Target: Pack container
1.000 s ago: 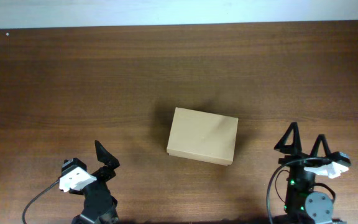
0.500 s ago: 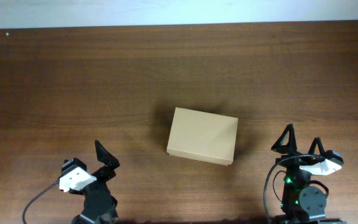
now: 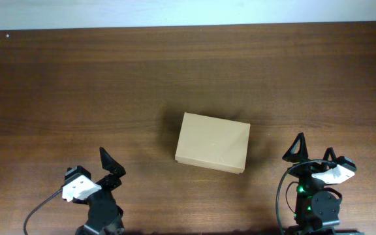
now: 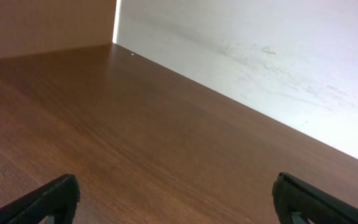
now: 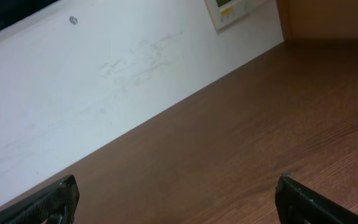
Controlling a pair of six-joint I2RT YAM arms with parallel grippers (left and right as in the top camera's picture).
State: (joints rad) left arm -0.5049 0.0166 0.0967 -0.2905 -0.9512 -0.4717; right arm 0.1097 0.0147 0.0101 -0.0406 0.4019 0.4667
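Note:
The container (image 3: 213,143) is a tan cardboard box with its flap lid shut, lying flat near the middle of the brown table in the overhead view. My left gripper (image 3: 111,163) is open and empty at the front left, well apart from the box. My right gripper (image 3: 313,149) is open and empty at the front right, a short way right of the box. The left wrist view shows its open fingers (image 4: 176,199) over bare wood. The right wrist view shows its open fingers (image 5: 179,199) over bare wood. The box is out of both wrist views.
A white wall (image 3: 188,12) runs along the table's far edge and also shows in the left wrist view (image 4: 260,56) and the right wrist view (image 5: 104,81). A small wall panel (image 5: 232,11) sits at the top right of the right wrist view.
My right arm has drawn back a little toward the front edge and shifted slightly left. The left arm and the box have not moved.

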